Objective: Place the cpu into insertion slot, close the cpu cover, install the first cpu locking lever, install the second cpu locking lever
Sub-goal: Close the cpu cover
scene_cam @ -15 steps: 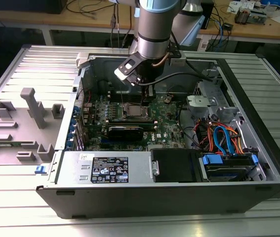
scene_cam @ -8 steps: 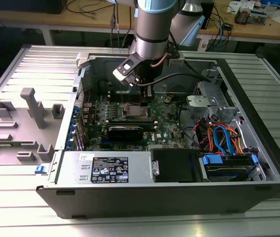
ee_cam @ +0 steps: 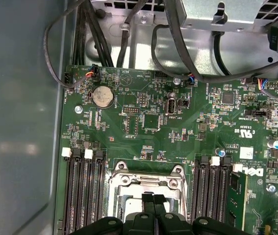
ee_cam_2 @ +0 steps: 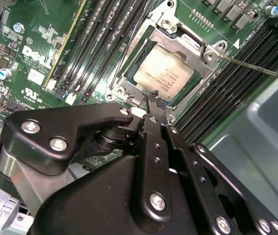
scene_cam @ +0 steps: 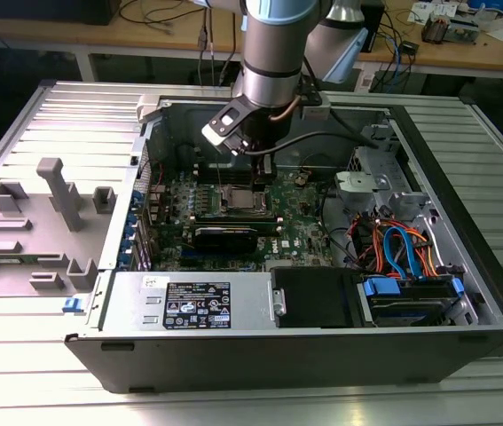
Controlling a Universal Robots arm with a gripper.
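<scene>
Second wrist view first: the cpu (ee_cam_2: 164, 73) lies flat in the insertion slot (ee_cam_2: 182, 94), with its grey top facing up. It is almost square, so no side looks much longer. Its edges line up with the long black memory slots (ee_cam_2: 104, 44) on both sides. The cpu cover (ee_cam_2: 185, 39) is down flat around it, and the chip shows through the big window. A thin locking lever (ee_cam_2: 256, 68) sticks out from one corner of the cover and crosses over the memory slots there.

The gripper (ee_cam_2: 156, 99) has its two thin black fingers (ee_cam_2: 152, 132) pressed together with nothing between them. The tips are right at the cover's edge, beside a corner of the cpu. I cannot tell if they touch it.

In the exterior view the arm (scene_cam: 273, 53) hangs over the open computer case (scene_cam: 322, 359). From the cpu, the silver power box (scene_cam: 193, 302) is at 6 o'clock. The blue and orange cables (scene_cam: 402, 248) are at 4 o'clock, and a grey plastic piece (scene_cam: 60, 191) is at 9 o'clock.
</scene>
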